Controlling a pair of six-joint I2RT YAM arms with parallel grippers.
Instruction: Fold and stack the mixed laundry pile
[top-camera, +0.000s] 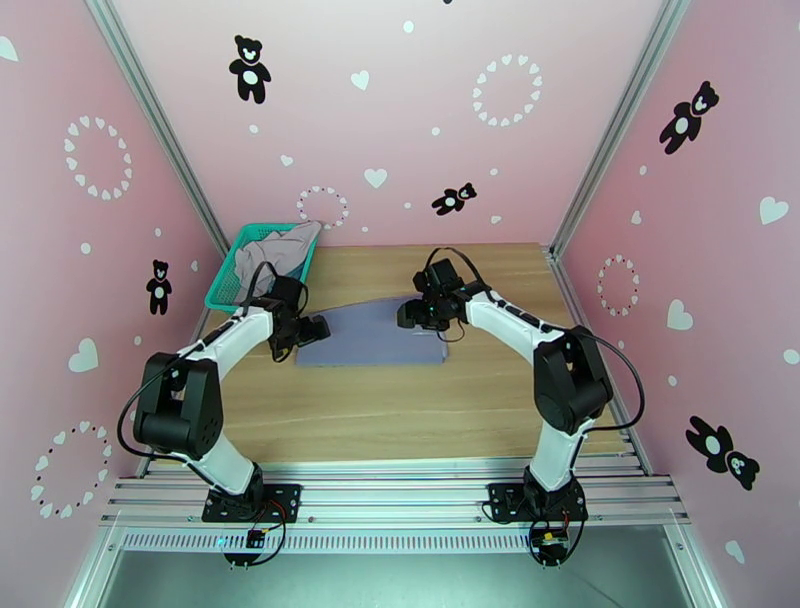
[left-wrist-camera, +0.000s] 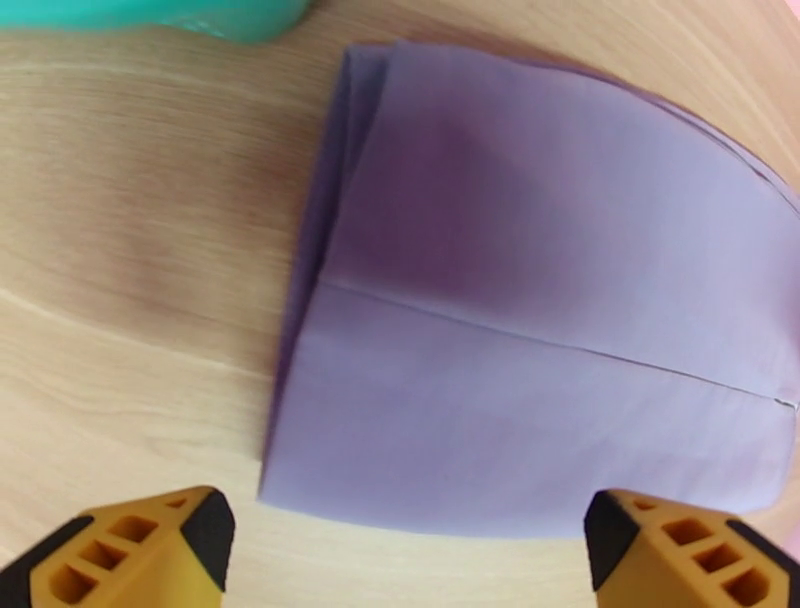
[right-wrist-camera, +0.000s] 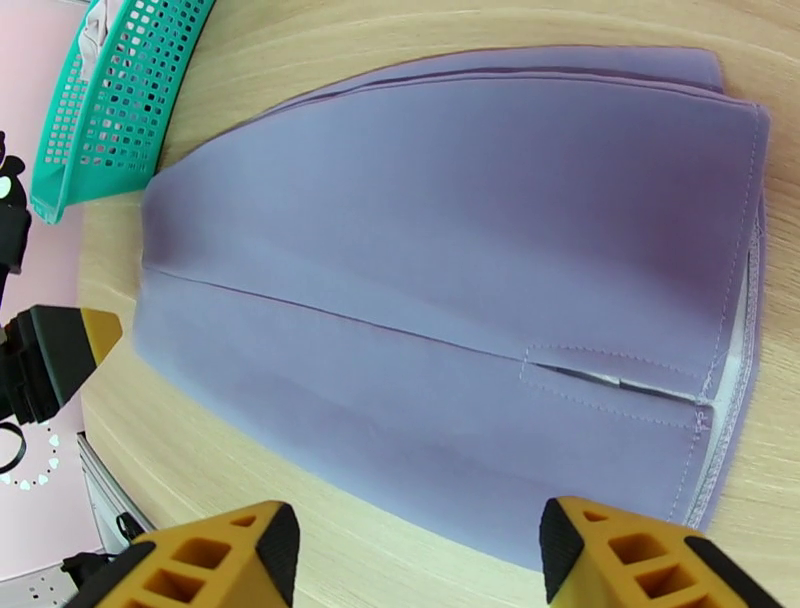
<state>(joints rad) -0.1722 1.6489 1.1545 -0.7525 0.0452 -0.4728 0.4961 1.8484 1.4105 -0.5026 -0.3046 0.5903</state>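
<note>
A grey-lavender garment (top-camera: 372, 336) lies flat and folded on the wooden table (top-camera: 400, 420), between my two grippers. My left gripper (top-camera: 318, 328) stands open at its left edge. In the left wrist view the garment (left-wrist-camera: 540, 330) spreads ahead of the left gripper (left-wrist-camera: 410, 555), with nothing between the fingers. My right gripper (top-camera: 405, 316) hovers over the garment's far right part. In the right wrist view the right gripper (right-wrist-camera: 420, 560) is open above the seamed cloth (right-wrist-camera: 450, 290). A pale grey garment (top-camera: 285, 250) lies crumpled in the basket.
The green mesh basket (top-camera: 228, 278) stands at the table's back left corner, close behind the left gripper; its rim (right-wrist-camera: 110, 110) shows in the right wrist view. Pink walls enclose the table on three sides. Bare wood extends in front of the garment.
</note>
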